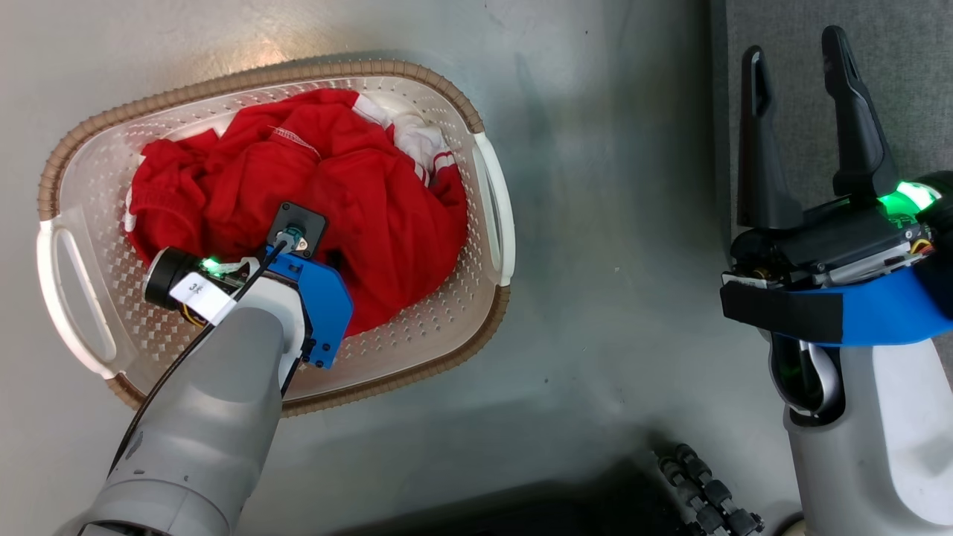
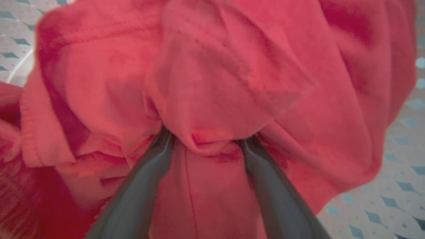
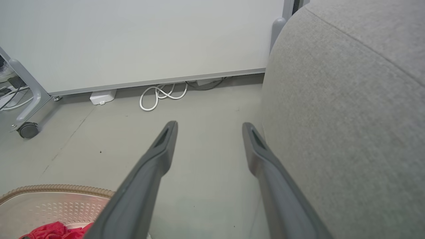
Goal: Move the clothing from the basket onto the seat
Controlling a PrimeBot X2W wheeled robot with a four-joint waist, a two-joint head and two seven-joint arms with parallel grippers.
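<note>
Grey floor [image 1: 610, 223] all round, smooth with a dull shine, and on it sits the basket [image 1: 476, 123], cream plastic with a brown rim. The red clothing [image 1: 357, 193] is heaped inside, white trim poking out at the far end. How many garments are in that heap I can't tell, it's one crumpled mass. The left arm is down over the pile, and from the head view its wrist and blue housing cover the fingers completely.

Over to the left wrist view. The left end effector [image 2: 206, 137] is spread wide, both tips sunk out of sight under a fold of red cloth that bulges between them. It's a blurry picture with fabric right up against the lens and perforated basket wall peeking in at the corners.

The right end effector [image 1: 794, 48] is well apart from the basket, fingers apart with nothing between them, just beside the seat [image 1: 923, 74]. The head view catches the seat as a grey strip cut by the frame. The right wrist view gives its rounded grey cushion and stitched seam, plus a pale wall panel [image 3: 149, 39], a coil of white cable [image 3: 159, 96] at its foot, a caster [image 3: 28, 130], and a cut-off corner of basket with red inside.
</note>
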